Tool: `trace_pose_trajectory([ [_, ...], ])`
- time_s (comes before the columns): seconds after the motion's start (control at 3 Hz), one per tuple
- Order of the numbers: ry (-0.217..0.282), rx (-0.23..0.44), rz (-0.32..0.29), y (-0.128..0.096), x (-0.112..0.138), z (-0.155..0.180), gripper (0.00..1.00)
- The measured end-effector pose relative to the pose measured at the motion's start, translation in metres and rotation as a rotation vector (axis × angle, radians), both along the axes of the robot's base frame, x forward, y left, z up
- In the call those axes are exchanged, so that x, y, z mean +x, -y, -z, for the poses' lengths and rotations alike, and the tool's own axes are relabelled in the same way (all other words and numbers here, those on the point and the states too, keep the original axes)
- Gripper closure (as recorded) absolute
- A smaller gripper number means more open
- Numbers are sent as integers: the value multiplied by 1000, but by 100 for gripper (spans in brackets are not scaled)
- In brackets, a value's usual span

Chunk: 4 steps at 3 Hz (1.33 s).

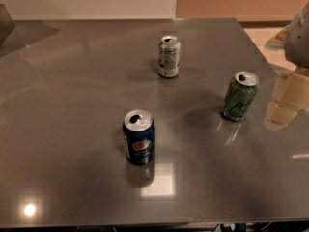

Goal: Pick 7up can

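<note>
The 7up can (169, 56) is silver-white with green patches and small print. It stands upright at the far middle of the grey table (72, 129), its top opened. My gripper (291, 94) shows as a pale beige shape at the right edge of the view, under a grey-white part of the arm (300, 35). It hangs over the table's right side, well to the right of the 7up can and nearer to me. It holds nothing that I can see.
A green can with a dark line drawing (239, 96) stands upright just left of the gripper. A dark blue Pepsi can (139, 137) stands upright near the front middle. The table's right edge runs diagonally behind the arm.
</note>
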State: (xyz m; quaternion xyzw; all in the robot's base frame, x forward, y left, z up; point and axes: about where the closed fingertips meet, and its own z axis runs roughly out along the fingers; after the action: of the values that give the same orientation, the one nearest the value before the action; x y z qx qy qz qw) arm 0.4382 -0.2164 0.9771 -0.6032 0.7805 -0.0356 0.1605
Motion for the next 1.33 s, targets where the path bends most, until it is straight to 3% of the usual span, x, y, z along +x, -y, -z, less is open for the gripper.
trace_pose_trajectory([
  [0.33, 3, 0, 0, 0, 0, -1, 0],
  [0.67, 27, 30, -2, -12, 20, -8, 0],
  [1.33, 38, 150, -5, -47, 98, -7, 0],
])
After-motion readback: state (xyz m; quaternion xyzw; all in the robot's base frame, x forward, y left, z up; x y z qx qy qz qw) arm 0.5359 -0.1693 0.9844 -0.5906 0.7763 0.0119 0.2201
